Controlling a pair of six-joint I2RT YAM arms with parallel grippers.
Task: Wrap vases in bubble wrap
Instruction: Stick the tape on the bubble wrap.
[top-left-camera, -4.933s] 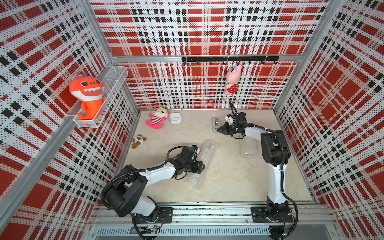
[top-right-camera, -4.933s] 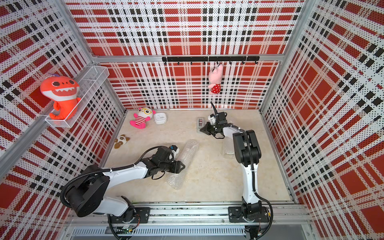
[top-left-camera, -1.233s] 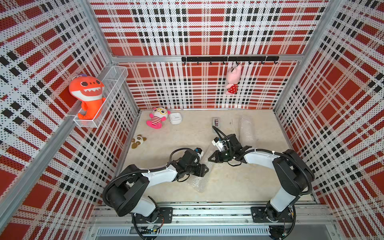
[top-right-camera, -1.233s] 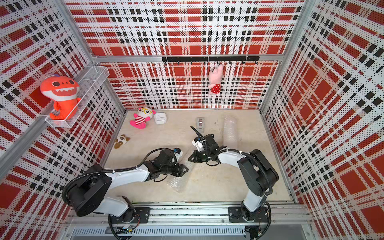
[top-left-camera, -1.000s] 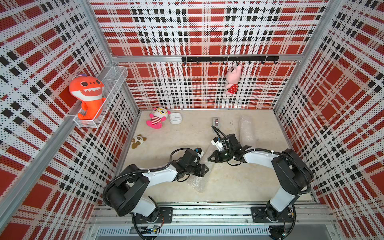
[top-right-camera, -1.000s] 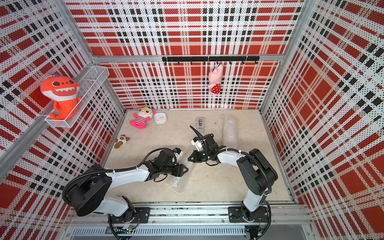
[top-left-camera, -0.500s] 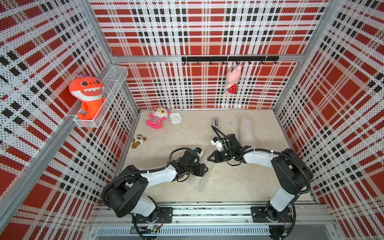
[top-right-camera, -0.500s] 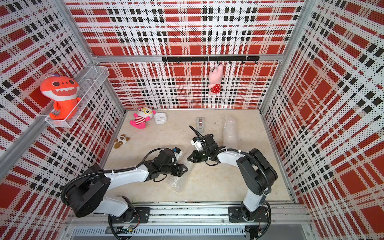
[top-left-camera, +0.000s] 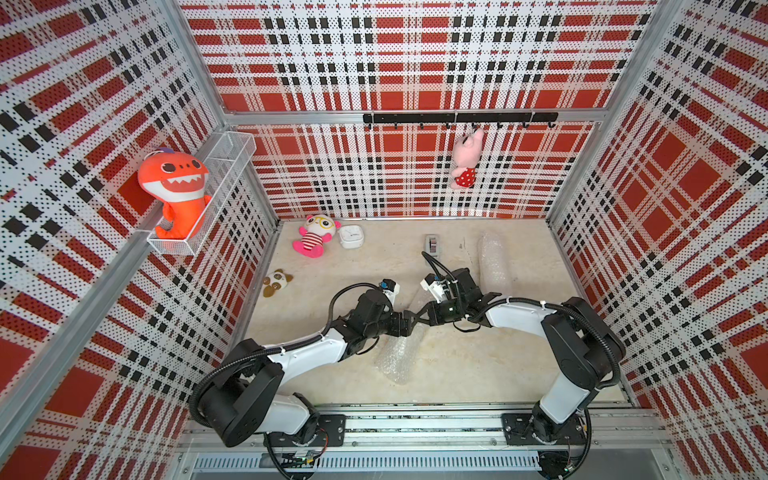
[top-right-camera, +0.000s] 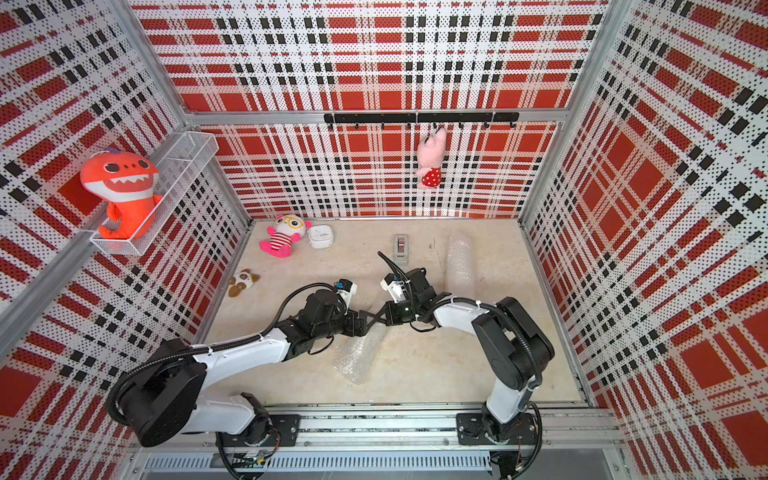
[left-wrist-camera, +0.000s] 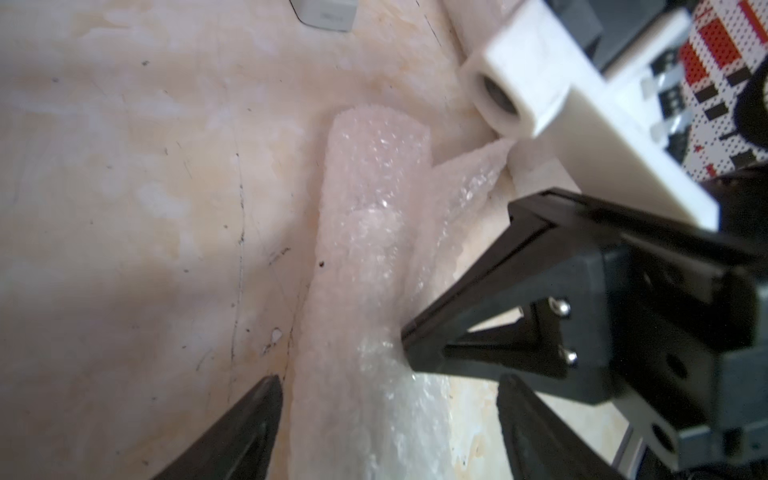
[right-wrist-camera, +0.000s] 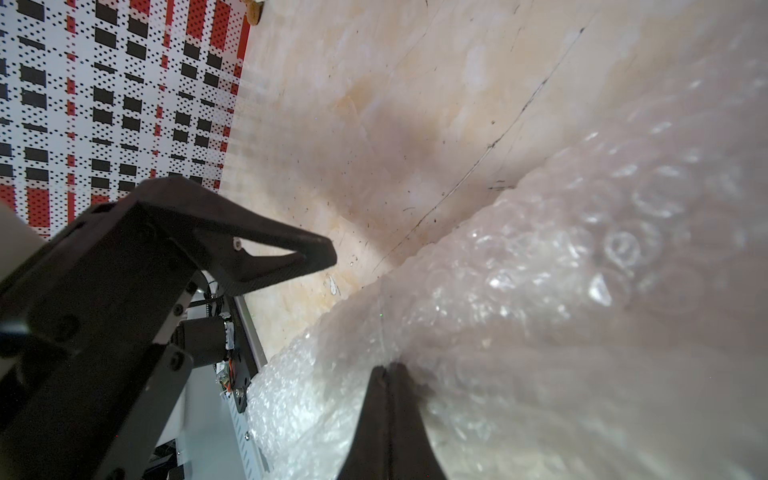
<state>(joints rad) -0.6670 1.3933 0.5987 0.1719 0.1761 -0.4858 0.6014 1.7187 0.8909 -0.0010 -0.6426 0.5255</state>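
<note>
Lying on scuffed beige tabletop (top-left-camera: 353, 286): bubble wrap (top-left-camera: 397, 353); red plaid walls (top-left-camera: 395, 54) around.

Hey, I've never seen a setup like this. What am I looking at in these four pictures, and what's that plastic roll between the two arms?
Two robot arms stand at the table's front edge, each ending in a two-fingered gripper. Two pictures look down from overhead; the other two come from cameras on the arms' wrists. On the table lie a bubble-wrapped bundle, a second wrapped bundle farther back, a grey tape dispenser, a small white box, a pink plush doll and a small brown-and-white plush. The left gripper is open, one finger on each side of the near bundle. The right gripper is shut, its tip against the wrap; whether it pinches a fold is unclear.
</note>
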